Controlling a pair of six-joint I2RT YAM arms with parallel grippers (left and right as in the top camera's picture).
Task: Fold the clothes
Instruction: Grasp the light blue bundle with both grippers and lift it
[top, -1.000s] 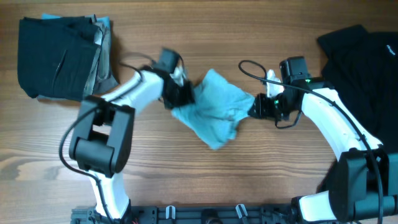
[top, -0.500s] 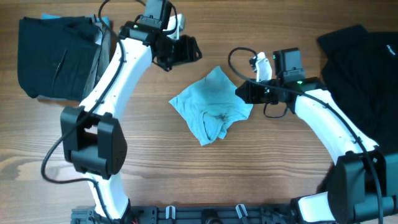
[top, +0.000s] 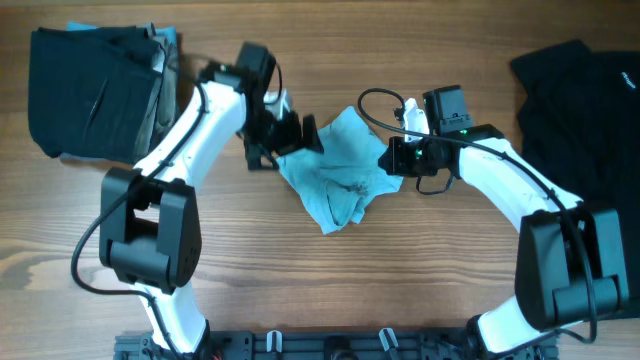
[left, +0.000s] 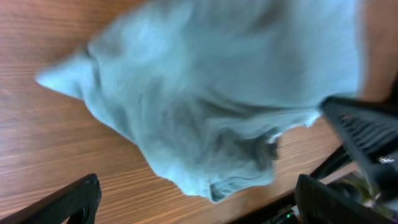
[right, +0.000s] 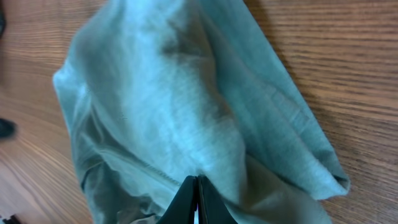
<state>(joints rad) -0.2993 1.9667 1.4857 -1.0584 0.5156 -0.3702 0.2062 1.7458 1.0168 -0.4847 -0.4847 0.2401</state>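
No legible text, label, brand, number or sign in any view: light-blue T-shirt (top: 340, 170), black T-shirt (top: 580, 100), folded dark stack (top: 95, 90) and wooden table (top: 400, 290) are all plain.

Bare worktop (top: 400, 290) runs wide along the near side, so there's easy passage there. The centre is tight: the crumpled light-blue T-shirt (top: 338, 175) is hemmed between the left end effector (top: 290, 145) and the right end effector (top: 391, 158). A folded dark stack (top: 95, 92) blocks the far-left corner, and a black T-shirt (top: 580, 110) blocks the far right.
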